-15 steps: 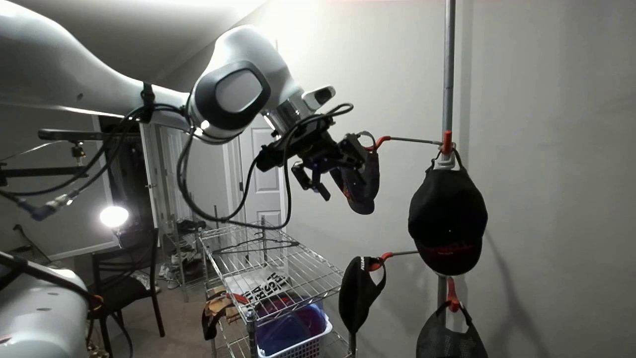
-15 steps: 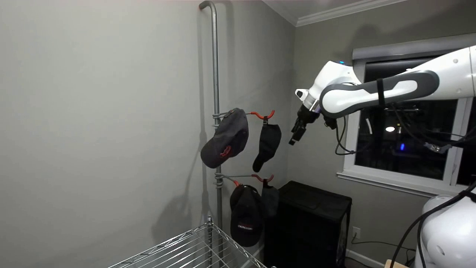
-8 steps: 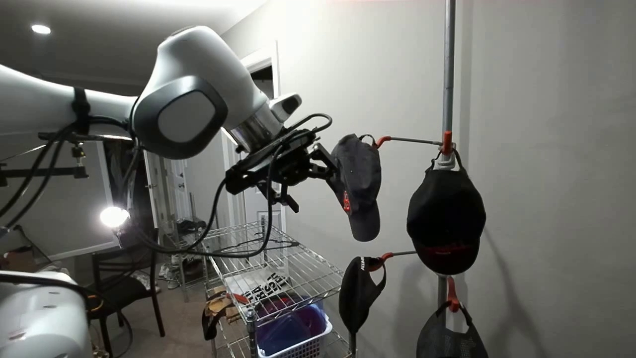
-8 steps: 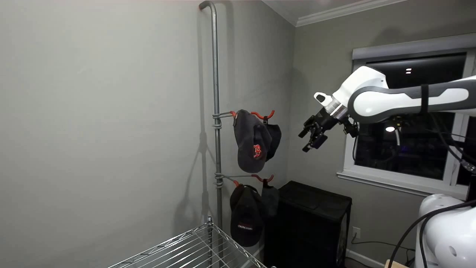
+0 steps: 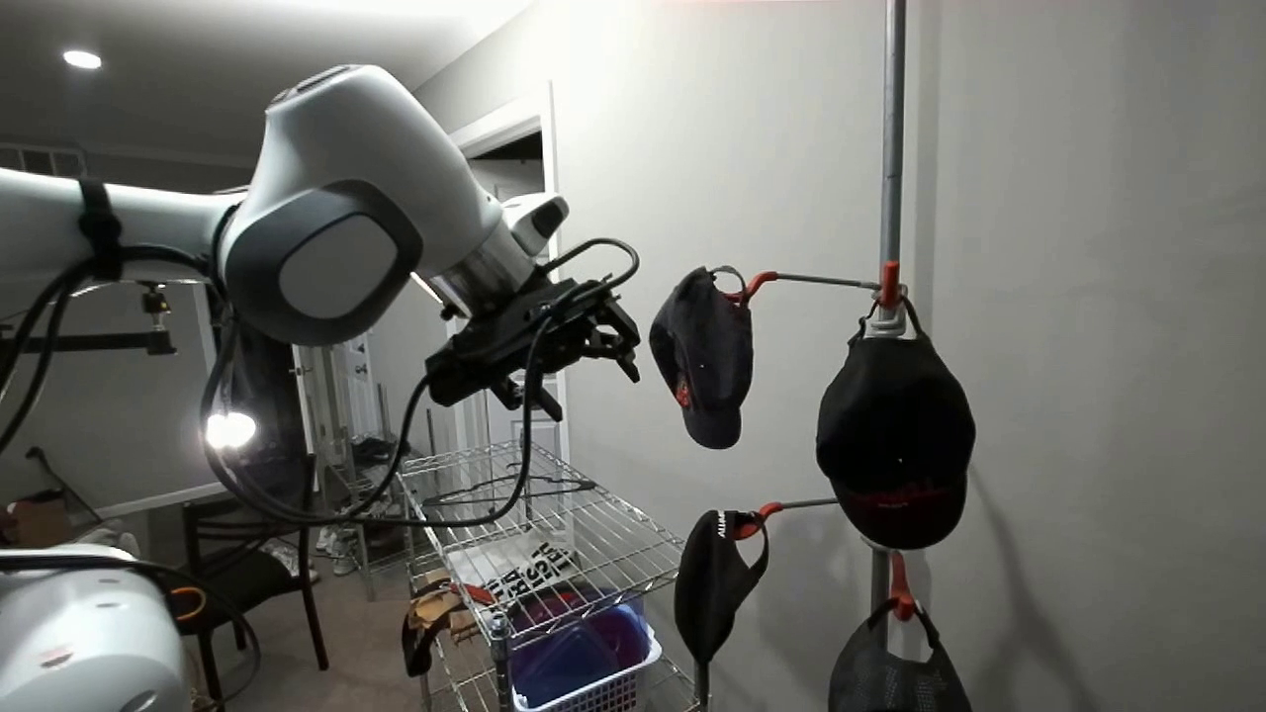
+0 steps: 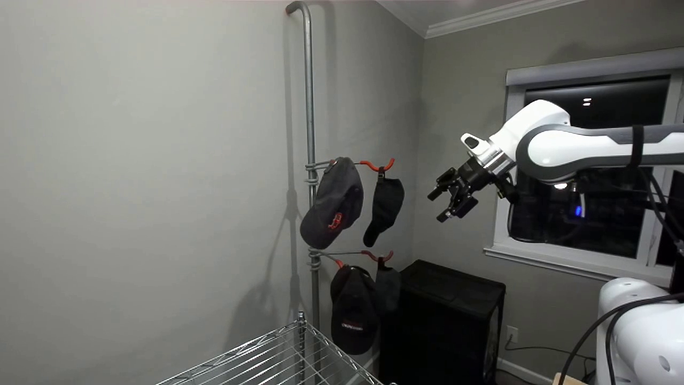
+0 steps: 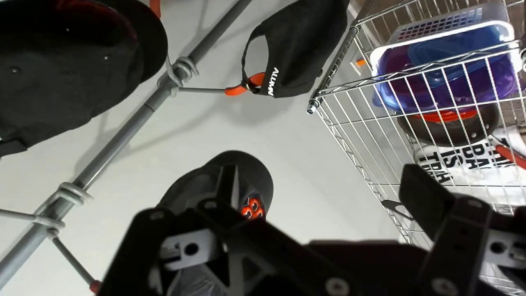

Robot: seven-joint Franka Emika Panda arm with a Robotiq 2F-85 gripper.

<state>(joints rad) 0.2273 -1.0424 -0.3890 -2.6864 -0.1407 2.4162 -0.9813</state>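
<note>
My gripper (image 5: 593, 391) is open and empty, in the air to the left of a dark cap (image 5: 707, 346) with a red emblem. The cap hangs brim down by its back strap from a red-tipped hook (image 5: 760, 282), and a gap separates it from the fingers. In an exterior view my gripper (image 6: 437, 207) is well to the right of this cap (image 6: 332, 206). In the wrist view the spread jaws (image 7: 320, 181) have only background between them. The cap (image 7: 257, 174) shows behind the left finger, which hides part of it. A black cap (image 5: 895, 435) hangs nearer the pole (image 5: 894, 148).
More caps hang lower, including a black "ALUMNI" cap (image 7: 300, 49) and a mesh cap (image 5: 898, 677). A wire rack (image 5: 633, 524) with a white basket (image 5: 643, 665) stands below the gripper. A black box (image 6: 443, 299) and a window (image 6: 577, 214) are behind. A cable loops under the wrist.
My gripper has drawn back from beside the emblem cap, away from the hooks. The cap has swung on its hook, toward the gripper's side and then back.
</note>
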